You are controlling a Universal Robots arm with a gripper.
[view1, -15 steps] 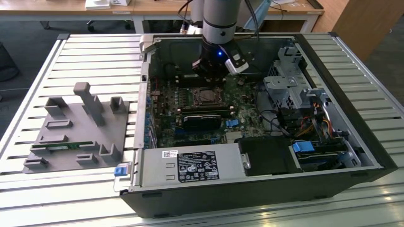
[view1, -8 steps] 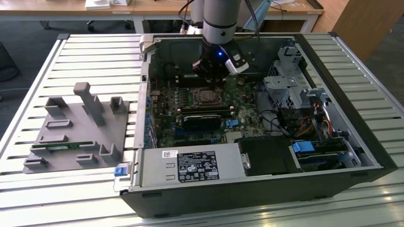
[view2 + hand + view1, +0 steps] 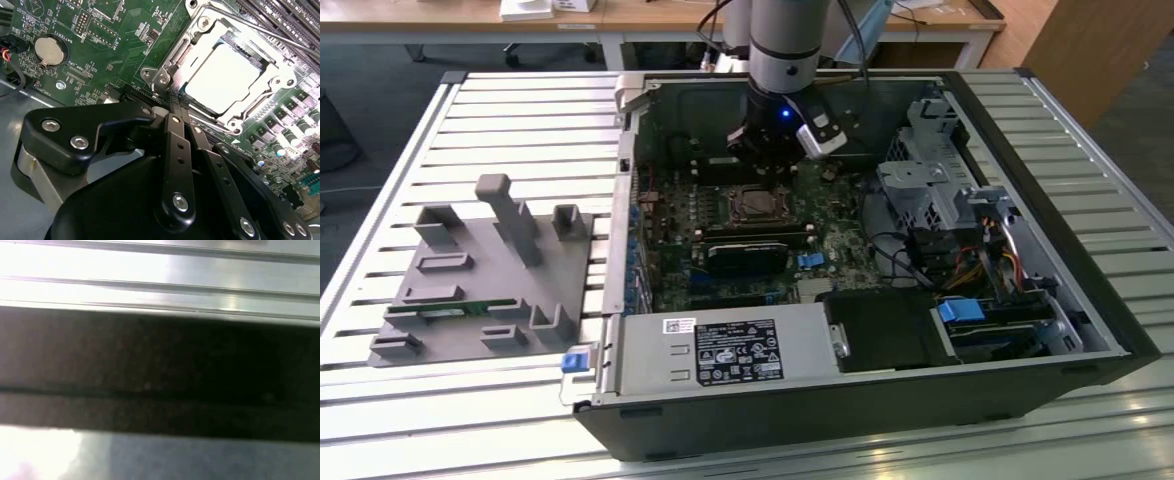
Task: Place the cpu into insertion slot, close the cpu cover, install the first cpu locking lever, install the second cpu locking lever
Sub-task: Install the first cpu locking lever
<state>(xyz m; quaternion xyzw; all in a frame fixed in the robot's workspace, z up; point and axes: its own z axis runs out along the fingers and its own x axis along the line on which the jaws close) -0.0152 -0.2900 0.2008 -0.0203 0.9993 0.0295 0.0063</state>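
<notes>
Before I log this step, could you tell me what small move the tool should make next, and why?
Probably ease the shut tool onto the locking lever and press it down. The cpu already sits under the closed cpu cover, the thin lever seems unlatched, and the tool hovers at the cover's corner.
</notes>
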